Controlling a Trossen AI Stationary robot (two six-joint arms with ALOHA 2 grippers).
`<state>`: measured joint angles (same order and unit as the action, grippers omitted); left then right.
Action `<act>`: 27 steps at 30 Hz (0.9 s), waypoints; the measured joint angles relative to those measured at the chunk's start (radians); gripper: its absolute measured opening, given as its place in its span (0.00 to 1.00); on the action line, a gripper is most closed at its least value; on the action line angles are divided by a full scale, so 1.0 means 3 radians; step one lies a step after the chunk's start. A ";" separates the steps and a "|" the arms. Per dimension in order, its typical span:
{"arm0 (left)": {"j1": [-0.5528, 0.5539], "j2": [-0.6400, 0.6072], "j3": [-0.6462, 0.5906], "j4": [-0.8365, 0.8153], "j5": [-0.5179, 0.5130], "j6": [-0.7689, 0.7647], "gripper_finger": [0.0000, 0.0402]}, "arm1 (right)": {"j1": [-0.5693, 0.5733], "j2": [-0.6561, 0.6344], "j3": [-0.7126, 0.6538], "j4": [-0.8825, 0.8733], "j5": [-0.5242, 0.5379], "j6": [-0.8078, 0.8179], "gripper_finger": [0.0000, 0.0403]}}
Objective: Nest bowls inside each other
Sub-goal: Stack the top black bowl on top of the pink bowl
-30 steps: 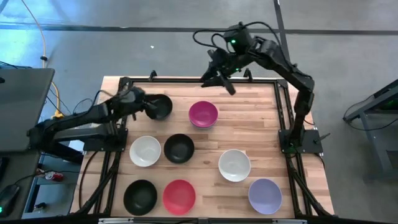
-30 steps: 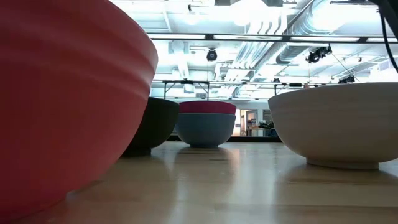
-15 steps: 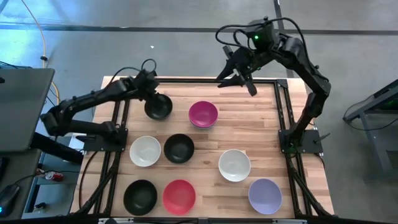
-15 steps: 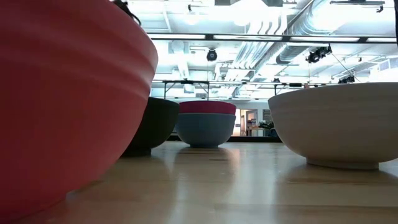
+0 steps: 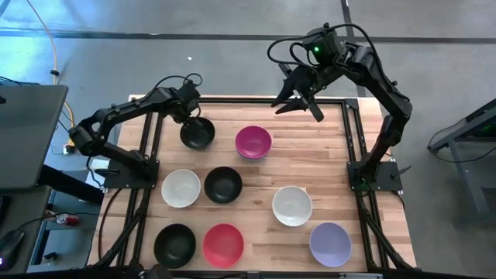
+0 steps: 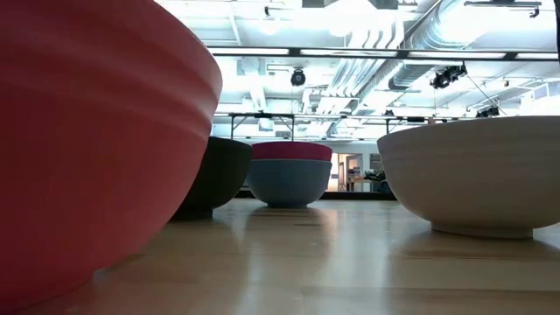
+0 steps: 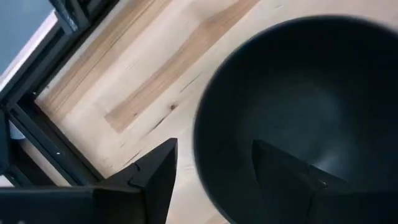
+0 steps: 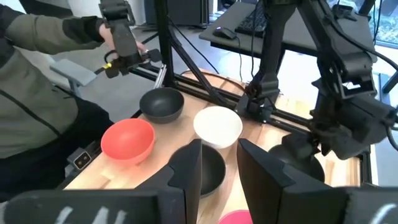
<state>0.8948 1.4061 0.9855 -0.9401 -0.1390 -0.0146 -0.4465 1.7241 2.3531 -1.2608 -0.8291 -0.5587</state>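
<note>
A: Where's the left gripper [image 5: 188,115] rn?

B: At the far left of the table [image 5: 325,155], right over the far black bowl [image 5: 198,135]. Its fingers [image 7: 155,180] are spread apart, one inside the bowl and one outside, w/ the rim between them. They don't squeeze it yet, as far as I can see.

A: And the right gripper [image 5: 298,101]?

B: Up high by the far edge, fingers apart, nothing in it. Just waiting, I think.

A: So what's the job now?

B: Prob. pinch that rim, lift the bowl, and drop it into another one. The magenta bowl [image 5: 253,142] is just beside it and already sits in a blue bowl [image 6: 289,179], so that stack looks like the best spot.

A: Tips?

B: Go down a bit more so the fingers get a good bite on the wall, not just the top edge. Close slow, bc the plastic looks smooth and the bowl could slip or tip. Lift straight up first, high enough to clear the magenta rim. Keep the bowl flat, get it right over the middle, then lower it and let go.

A: Other bowls?

B: Six more sit alone nearer the front, some close together: 2 white, 2 black, red, lavender.
</note>
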 joint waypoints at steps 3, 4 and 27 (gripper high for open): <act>0.0079 0.0079 0.0000 -0.0007 0.0016 0.0047 0.49 | 0.0000 0.0000 -0.0001 0.0001 -0.0003 -0.0006 0.23; 0.0097 0.0100 0.0001 -0.0005 0.0019 0.0063 0.49 | -0.0001 0.0000 -0.0001 0.0001 -0.0003 -0.0004 0.23; 0.0331 0.0451 0.0003 -0.0003 0.0542 0.0350 0.18 | 0.0003 0.0001 -0.0003 0.0002 -0.0003 0.0000 0.23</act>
<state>0.9942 1.5414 0.9863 -0.9408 0.0235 0.0904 -0.4458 1.7243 2.3524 -1.2602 -0.8301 -0.5587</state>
